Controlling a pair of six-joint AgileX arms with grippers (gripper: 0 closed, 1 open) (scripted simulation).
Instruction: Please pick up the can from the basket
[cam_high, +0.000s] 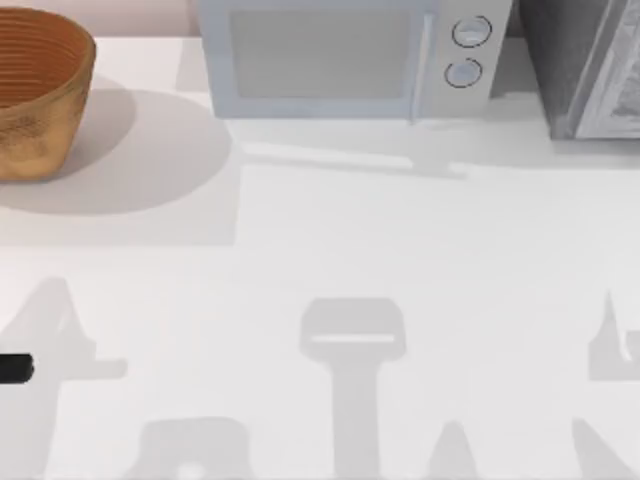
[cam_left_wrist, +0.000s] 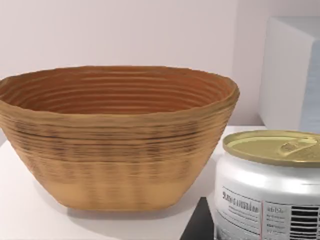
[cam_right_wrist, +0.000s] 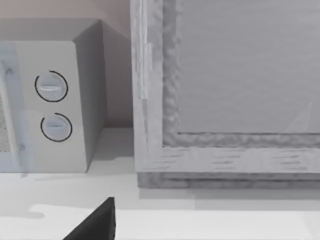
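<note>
The basket (cam_high: 35, 90) stands at the far left corner of the white tabletop (cam_high: 330, 240), cut by the top view's left edge; its ribbed inside looks empty in both the top and left wrist views. The can (cam_left_wrist: 272, 187) is outside it: the left wrist view has it close to the camera, upright, gold lid up, well in front of the basket and not touching it. A dark finger tip (cam_left_wrist: 197, 225) shows beneath the can, but whether the left claw grips the can or how wide it stands I cannot tell.

A microwave (cam_high: 345, 55) lines the far edge at centre, and a grey cabinet (cam_high: 590, 65) fills the far right corner. The middle and near tabletop lie open.

Of the right claw only a dark tip (cam_right_wrist: 95, 225) shows; its opening cannot be told.
</note>
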